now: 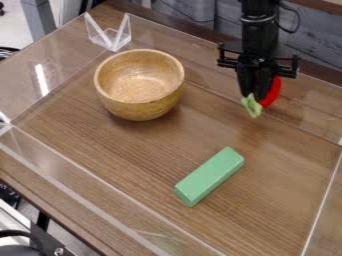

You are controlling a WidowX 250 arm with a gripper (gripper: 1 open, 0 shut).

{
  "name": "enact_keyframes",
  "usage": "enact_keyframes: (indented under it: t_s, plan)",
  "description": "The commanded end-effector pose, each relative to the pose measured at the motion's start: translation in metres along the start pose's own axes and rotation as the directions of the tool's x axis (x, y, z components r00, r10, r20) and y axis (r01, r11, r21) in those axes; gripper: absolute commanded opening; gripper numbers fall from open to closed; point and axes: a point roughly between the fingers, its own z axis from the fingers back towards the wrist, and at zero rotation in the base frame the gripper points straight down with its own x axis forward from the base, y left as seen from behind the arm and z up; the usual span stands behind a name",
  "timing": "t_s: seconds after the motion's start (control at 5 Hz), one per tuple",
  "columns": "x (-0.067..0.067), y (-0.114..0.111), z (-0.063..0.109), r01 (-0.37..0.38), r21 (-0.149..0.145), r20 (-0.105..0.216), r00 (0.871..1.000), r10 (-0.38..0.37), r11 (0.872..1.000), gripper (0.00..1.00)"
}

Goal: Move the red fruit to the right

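Observation:
The red fruit (271,95) is a small bright-red piece with a light-green leafy cap, held above the wooden tabletop (120,160) at the right rear. My gripper (259,96) points straight down and is shut on it, with the red body showing to the right of the black fingers (251,82) and the green cap at their tips. The fruit hangs clear of the table surface.
A wooden bowl (139,84) stands at the left rear. A green rectangular block (211,175) lies diagonally near the front middle. Clear acrylic walls (27,150) ring the table, with a transparent folded piece (107,33) at the back left.

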Motion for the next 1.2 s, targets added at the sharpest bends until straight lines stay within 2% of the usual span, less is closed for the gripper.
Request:
enact_keyframes:
  t_s: [0.0,0.2,0.4,0.6,0.8,1.0]
  plan:
    - [0.02,0.015,0.017,0.042,0.01,0.045,0.998,-0.043,0.999,0.0]
    - [0.021,0.029,0.017,0.073,0.017,0.031,0.997,-0.073,0.997,0.0]
    - [0.02,0.02,0.015,0.013,0.026,0.036,0.999,-0.014,1.0,1.0]
    - [0.018,0.009,0.015,-0.045,0.033,0.05,0.998,0.043,0.998,1.0]
    - [0.014,0.007,0.008,-0.077,0.043,0.062,0.995,0.074,0.996,1.0]
    - [0.015,0.006,-0.012,-0.114,0.057,0.054,0.992,0.111,0.992,1.0]
